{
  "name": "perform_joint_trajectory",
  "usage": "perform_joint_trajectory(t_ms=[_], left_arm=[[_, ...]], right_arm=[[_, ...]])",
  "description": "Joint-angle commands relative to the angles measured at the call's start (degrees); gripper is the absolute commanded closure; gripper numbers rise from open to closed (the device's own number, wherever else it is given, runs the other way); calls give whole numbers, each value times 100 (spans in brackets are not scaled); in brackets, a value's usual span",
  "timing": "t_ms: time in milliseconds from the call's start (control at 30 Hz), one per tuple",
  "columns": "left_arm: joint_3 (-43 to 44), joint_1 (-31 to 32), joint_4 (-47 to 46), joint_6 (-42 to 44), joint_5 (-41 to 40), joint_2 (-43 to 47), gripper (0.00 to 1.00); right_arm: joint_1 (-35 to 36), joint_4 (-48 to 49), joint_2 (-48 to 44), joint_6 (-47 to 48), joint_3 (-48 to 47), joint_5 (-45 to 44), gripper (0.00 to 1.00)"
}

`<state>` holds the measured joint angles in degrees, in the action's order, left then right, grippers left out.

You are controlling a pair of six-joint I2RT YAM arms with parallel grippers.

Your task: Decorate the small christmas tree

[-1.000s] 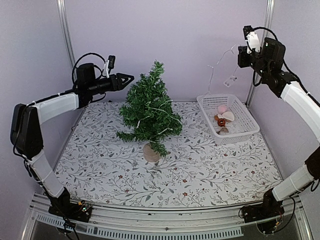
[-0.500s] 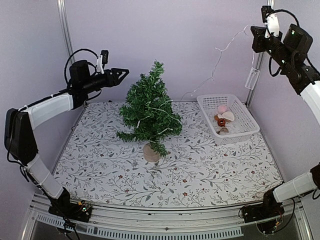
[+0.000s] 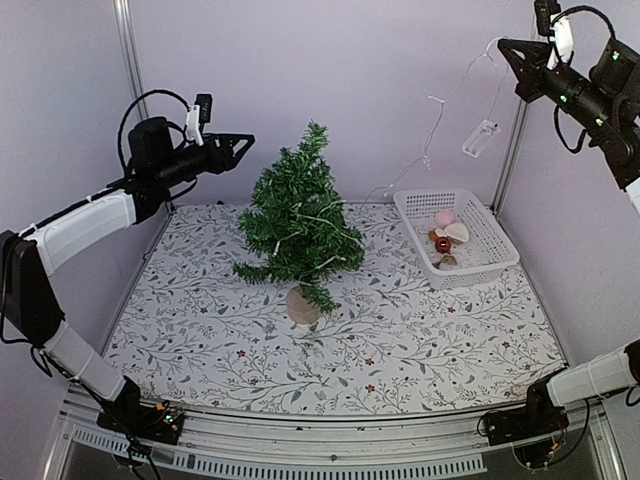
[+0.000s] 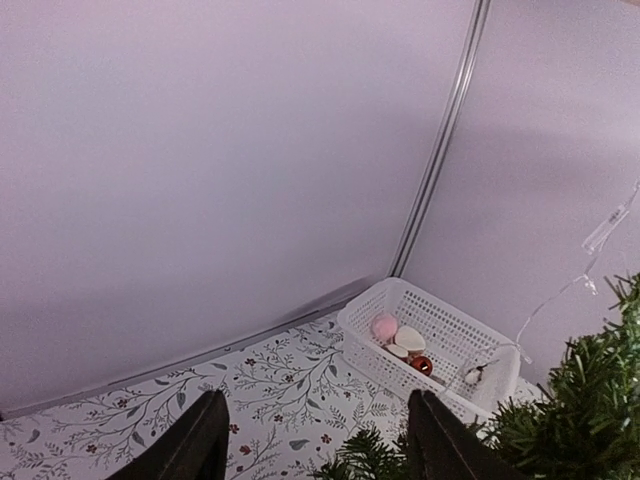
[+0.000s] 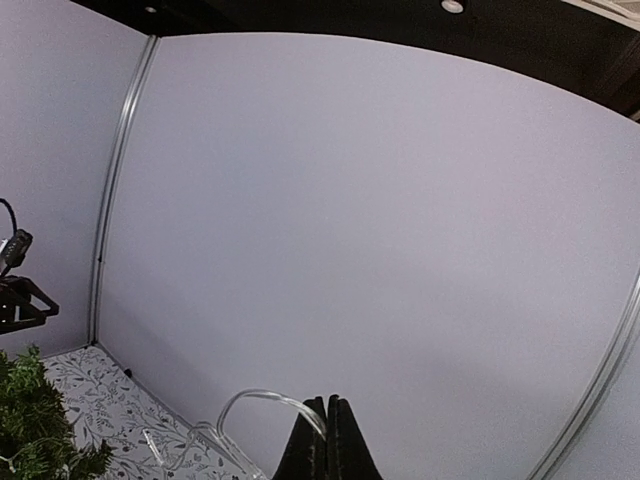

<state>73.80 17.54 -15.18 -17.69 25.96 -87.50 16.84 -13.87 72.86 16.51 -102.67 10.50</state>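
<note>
left gripper: held high, level with the treetop and just to its left. fingers apart, nothing between them. the wrist view shows the same gap, looking past branch tips toward the far corner. risk: coming in at this height, it brushes the top branches before it reaches any wire.

small christmas tree: dark green bristly cone on a short round pale wooden stump base. upright, mid-table, on the floral-print table cover. a thin pale light string lies loosely over the middle branches, then climbs away rightward through the air.

main worry: the tree looks light and the base narrow. a pull along the string could tip it, drag it right, or strip the loops off the branches.

white plastic lattice basket: right of the tree, well apart. holds a few small ornaments, pink, white, reddish. if lowered, the string could catch on the rim.

clear battery box: dangles in mid-air below the right arm. a swinging weight could jerk the string or knock the frame post.

right gripper: top right corner, very high, fingers pressed together on the string. the wire is thin and may slip out.
</note>
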Motion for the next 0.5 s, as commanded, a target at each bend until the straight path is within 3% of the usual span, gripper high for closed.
perform_joint_trajectory(t_ms=[0,233,467], left_arm=[[153,275,280,526,-435,355,38],[539,916,798,1330,-1004,702,40],[1045,2179,1433,2651,-1351,807,43]], right_arm=[[-7,-425,-486,118,-29,1092,100],[2,-989,-756,77,-347,2011,100],[76,-1207,-1052,-124,-130,2476,100]])
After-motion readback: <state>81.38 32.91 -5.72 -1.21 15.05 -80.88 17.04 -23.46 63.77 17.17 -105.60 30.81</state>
